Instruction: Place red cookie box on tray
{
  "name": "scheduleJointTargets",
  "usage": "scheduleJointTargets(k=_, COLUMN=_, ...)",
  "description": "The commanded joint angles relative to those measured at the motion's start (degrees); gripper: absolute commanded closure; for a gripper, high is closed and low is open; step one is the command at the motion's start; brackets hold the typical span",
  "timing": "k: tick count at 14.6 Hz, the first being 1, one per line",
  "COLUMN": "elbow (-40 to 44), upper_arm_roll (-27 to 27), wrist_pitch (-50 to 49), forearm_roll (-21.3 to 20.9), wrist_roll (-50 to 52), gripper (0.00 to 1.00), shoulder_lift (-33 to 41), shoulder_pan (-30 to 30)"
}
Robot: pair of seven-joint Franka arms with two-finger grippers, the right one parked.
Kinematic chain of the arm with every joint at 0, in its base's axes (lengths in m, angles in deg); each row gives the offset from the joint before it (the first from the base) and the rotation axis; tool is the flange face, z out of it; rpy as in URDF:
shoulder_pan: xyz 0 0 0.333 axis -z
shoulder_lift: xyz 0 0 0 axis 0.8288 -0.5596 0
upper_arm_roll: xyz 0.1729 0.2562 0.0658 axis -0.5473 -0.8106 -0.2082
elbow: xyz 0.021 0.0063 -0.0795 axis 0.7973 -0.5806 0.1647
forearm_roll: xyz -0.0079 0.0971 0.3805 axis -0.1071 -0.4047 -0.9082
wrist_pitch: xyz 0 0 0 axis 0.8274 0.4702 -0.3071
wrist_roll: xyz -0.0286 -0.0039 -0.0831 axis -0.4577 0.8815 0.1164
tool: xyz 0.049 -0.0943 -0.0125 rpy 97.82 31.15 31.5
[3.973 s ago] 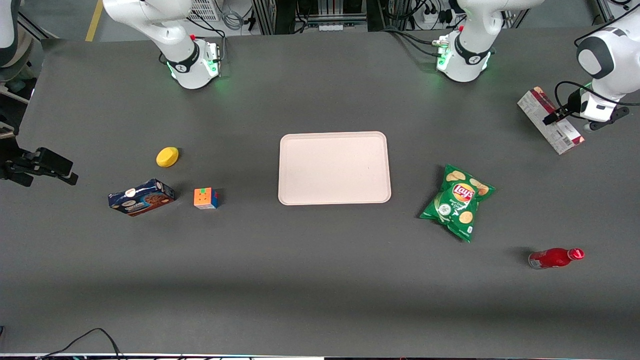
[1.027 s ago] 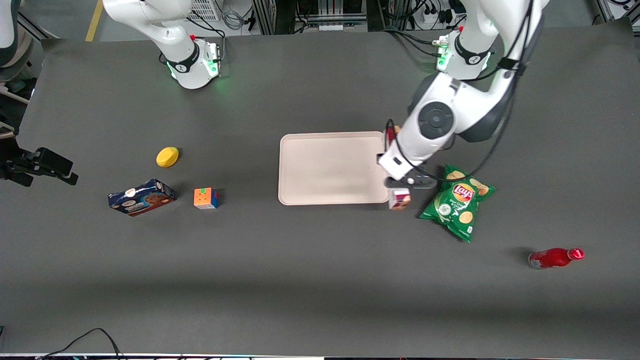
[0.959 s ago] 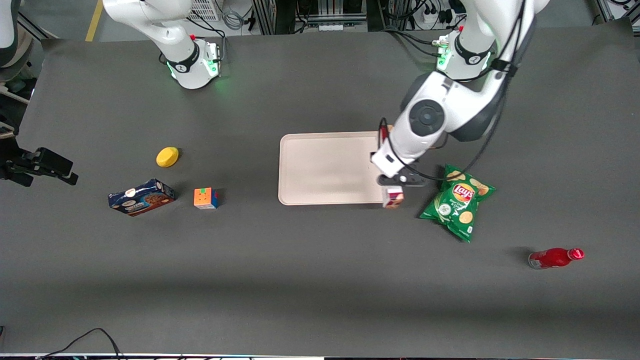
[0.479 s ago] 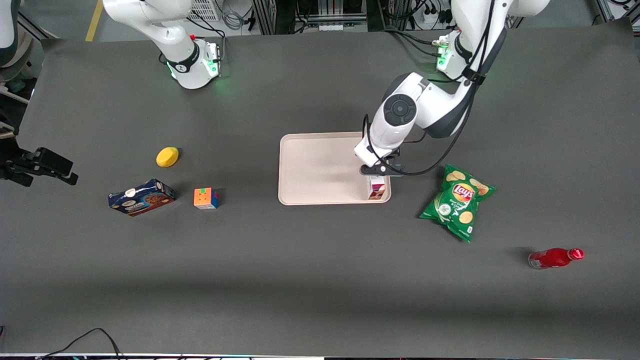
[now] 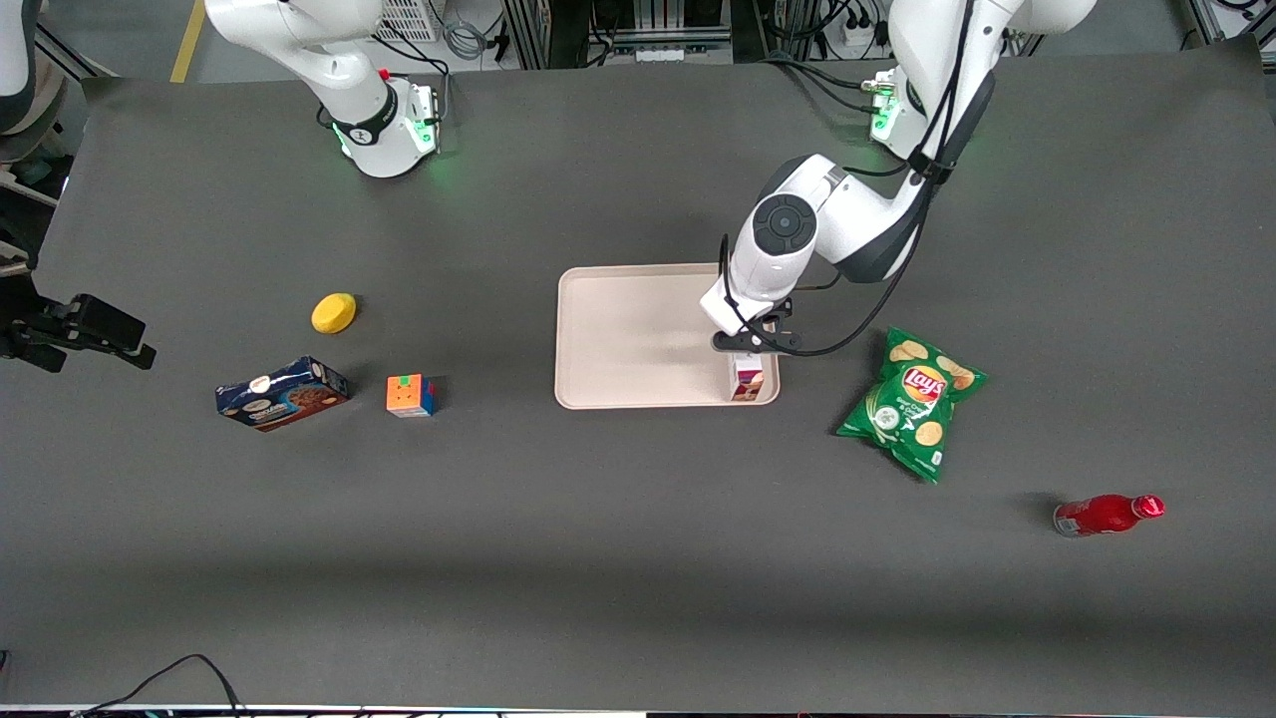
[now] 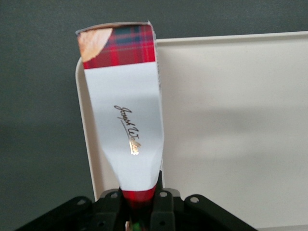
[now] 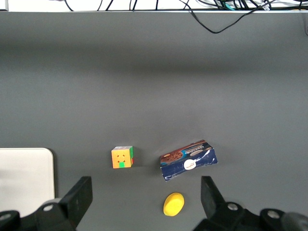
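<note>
Front view, nearest first: red bottle [image 5: 1107, 515] lying toward the working arm's end; green chip bag [image 5: 911, 402]; blue cookie box [image 5: 281, 393] and colour cube [image 5: 411, 395] toward the parked arm's end; yellow object [image 5: 333, 312] farther off. Red cookie box [image 5: 748, 379] hangs level over the tray [image 5: 638, 334], at the tray's near corner toward the working arm; gripper [image 5: 750, 344] directly above it, fingers [image 6: 162, 211] clamped on the box's middle; tray rim [image 6: 216, 39] visible beneath.

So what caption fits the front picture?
End effector holds the red cookie box level over the tray.
</note>
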Motion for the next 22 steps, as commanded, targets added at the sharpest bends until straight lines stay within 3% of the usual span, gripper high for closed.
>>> scheduleJointTargets(k=1, elbow=-0.1, upper_arm_roll=-1.0, wrist_pitch=0.8, forearm_roll=-1.1, wrist_roll=1.9, gripper=1.00, shoulder_lift=-0.2, shoulder_pan=0.7)
scheduleJointTargets(k=3, elbow=-0.1, upper_arm_roll=-1.0, wrist_pitch=0.8, forearm_roll=-1.1, wrist_roll=2.6, gripper=1.00, shoulder_lift=-0.4, shoulder_pan=0.7)
scheduleJointTargets(k=4, elbow=-0.1, upper_arm_roll=-1.0, wrist_pitch=0.8, forearm_roll=-1.1, wrist_roll=2.7, gripper=0.90, shoulder_lift=-0.5, shoulder_pan=0.7)
scheduleJointTargets(k=6, elbow=0.0, upper_arm_roll=-1.1, wrist_pitch=1.3, forearm_roll=-1.1, wrist_roll=3.5, gripper=0.27, shoulder_lift=-0.7, shoulder_pan=0.7)
scheduleJointTargets(k=7, elbow=0.1, upper_arm_roll=-1.1, wrist_pitch=1.3, forearm_roll=-1.1, wrist_roll=4.4, gripper=0.07, shoulder_lift=-0.8, shoulder_pan=0.7)
scheduleJointTargets(k=8, elbow=0.2, upper_arm_roll=-1.1, wrist_pitch=1.5, forearm_roll=-1.1, wrist_roll=4.7, gripper=0.00, shoulder_lift=-0.8, shoulder_pan=0.7)
scheduleJointTargets(k=15, elbow=7.2, upper_arm_roll=-5.0, wrist_pitch=-5.6, forearm_roll=-0.8, wrist_roll=2.4, gripper=0.00, shoulder_lift=2.9, shoulder_pan=0.3)
scheduleJointTargets(k=22, elbow=12.2, upper_arm_roll=-16.3, wrist_pitch=-19.2, forearm_roll=-0.3, wrist_roll=-17.4, gripper=0.00, shoulder_lift=15.3, shoulder_pan=-4.8)
